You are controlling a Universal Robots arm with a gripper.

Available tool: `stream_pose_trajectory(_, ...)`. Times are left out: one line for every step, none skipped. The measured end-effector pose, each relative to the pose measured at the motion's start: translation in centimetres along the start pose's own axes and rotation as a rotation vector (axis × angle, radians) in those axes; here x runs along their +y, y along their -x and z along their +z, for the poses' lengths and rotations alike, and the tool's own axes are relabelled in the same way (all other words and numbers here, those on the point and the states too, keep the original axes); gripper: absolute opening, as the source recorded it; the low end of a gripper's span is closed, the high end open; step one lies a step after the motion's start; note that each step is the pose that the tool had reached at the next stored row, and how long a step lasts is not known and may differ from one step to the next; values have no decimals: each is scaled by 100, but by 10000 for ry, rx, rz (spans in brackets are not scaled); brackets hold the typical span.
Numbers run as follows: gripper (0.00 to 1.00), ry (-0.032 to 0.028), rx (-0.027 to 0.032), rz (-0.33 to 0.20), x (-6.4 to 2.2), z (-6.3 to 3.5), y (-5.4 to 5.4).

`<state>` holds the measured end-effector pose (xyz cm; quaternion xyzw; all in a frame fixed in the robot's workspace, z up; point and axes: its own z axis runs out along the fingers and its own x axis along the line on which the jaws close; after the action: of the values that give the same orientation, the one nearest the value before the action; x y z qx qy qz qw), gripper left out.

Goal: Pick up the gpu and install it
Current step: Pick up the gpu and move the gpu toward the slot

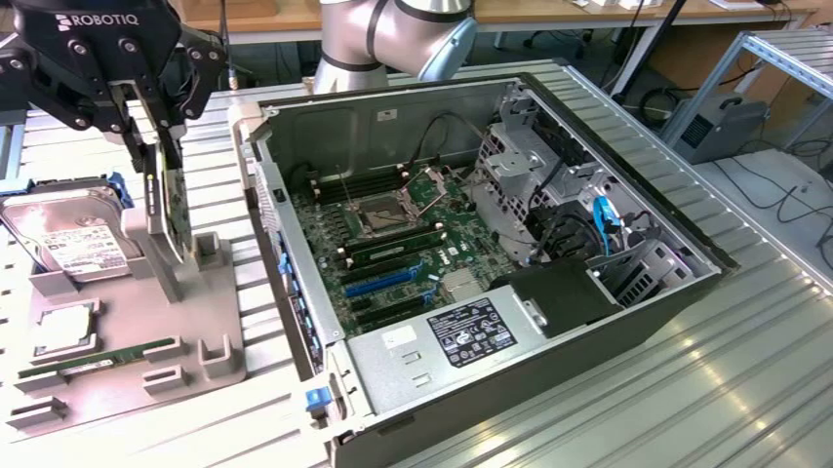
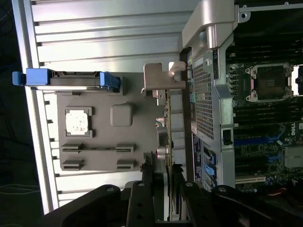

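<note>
Exterior view has my gripper (image 1: 154,146) clamped on the top edge of the gpu (image 1: 166,210), which stands on edge over the grey fixture tray (image 1: 131,322), just beside the open computer case (image 1: 625,312). I can't quite tell whether its lower edge is free of the holder. I'd judge a straight vertical pull best, card kept upright, so the metal bracket (image 2: 158,78) clears the case wall.
</note>
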<state>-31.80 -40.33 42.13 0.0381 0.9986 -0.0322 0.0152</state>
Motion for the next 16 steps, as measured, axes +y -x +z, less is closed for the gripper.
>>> stream_pose_trajectory(27, -159, -11, -5, 0, 0, -1)
stream_pose_trajectory(27, -369, -27, -11, 1, 0, 0)
stream_pose_trajectory(27, -584, -45, -17, 2, 0, 0)
stream_pose_trajectory(27, -770, -60, -21, 3, 0, -1)
stream_pose_trajectory(27, -941, -73, -26, 5, 1, -1)
stream_pose_trajectory(27, -1128, -87, -31, 6, 0, -1)
stream_pose_trajectory(27, -1208, -93, -33, 6, 0, -1)
stream_pose_trajectory(27, -1210, -94, -34, 6, 0, -1)
stream_pose_trajectory(27, -1211, -94, -35, 6, 0, -1)
stream_pose_trajectory(27, -1211, -94, -35, 6, 0, -1)
stream_pose_trajectory(27, -1207, -93, -35, 6, 0, -1)
stream_pose_trajectory(27, -1159, -88, -32, 7, 0, 0)
stream_pose_trajectory(27, -1092, -84, -29, 7, 0, 0)
stream_pose_trajectory(27, -1036, -80, -29, 6, 0, 0)
stream_pose_trajectory(27, -1017, -78, -28, 4, -1, 1)
stream_pose_trajectory(27, -1014, -77, -27, 2, -3, 1)
